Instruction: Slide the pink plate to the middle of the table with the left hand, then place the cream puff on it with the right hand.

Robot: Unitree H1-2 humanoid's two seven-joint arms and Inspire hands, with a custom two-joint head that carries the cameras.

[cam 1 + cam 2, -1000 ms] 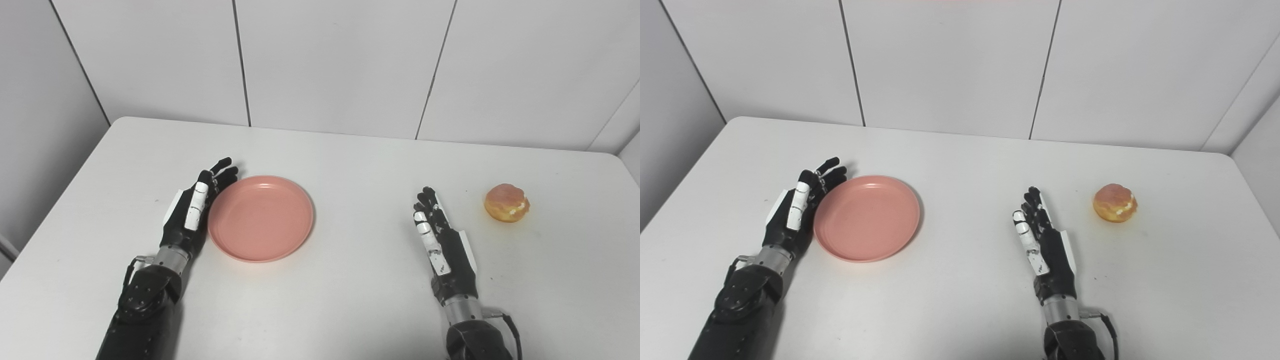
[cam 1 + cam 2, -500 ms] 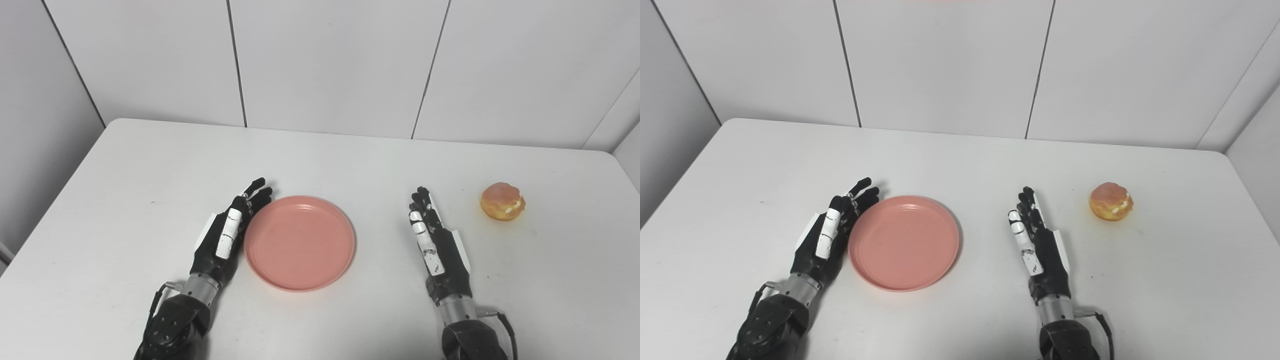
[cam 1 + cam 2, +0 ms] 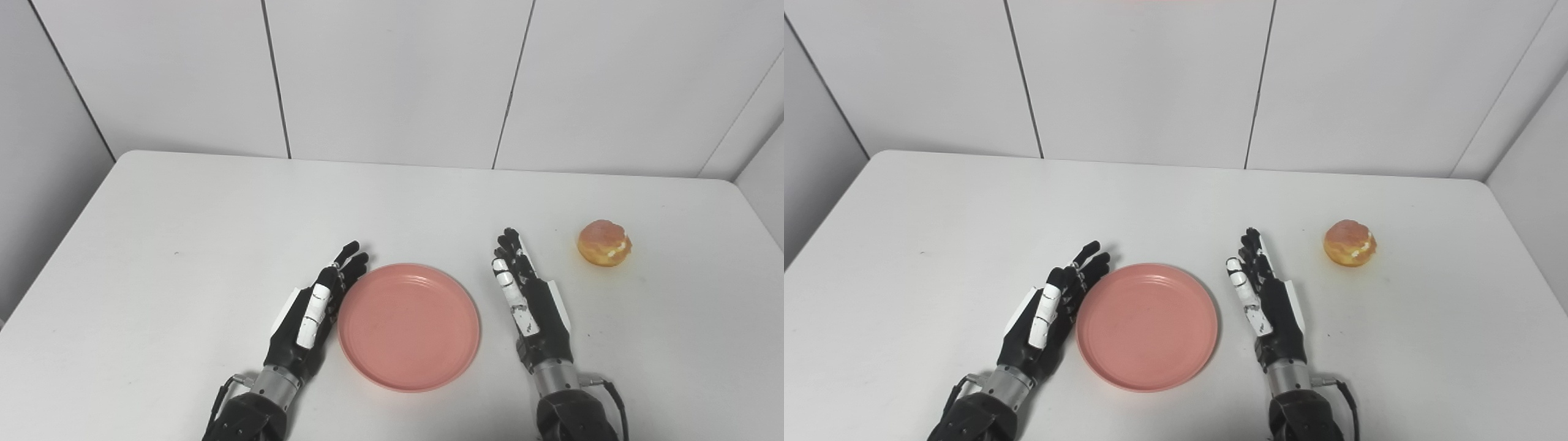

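White worktop before pale wall panels, plate between two hands.

Pink plate lies at mid-worktop; left hand flat against its left rim, fingers extended, holding nothing. Right hand likewise extended and empty, just right of it. Cream puff sits well apart, far right.

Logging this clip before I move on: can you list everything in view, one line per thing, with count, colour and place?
pink plate: one, pink, empty, near the table's middle toward the front edge, between the two hands.
cream puff: one, golden brown with pale filling showing, on the table's right side, apart from the plate and hands.
table: one, white, filling the lower view.
wall panels: white, behind the table.
left hand: one, black and white, open, its inner edge against the plate's left rim.
right hand: one, black and white, open, just right of the plate, holding nothing.
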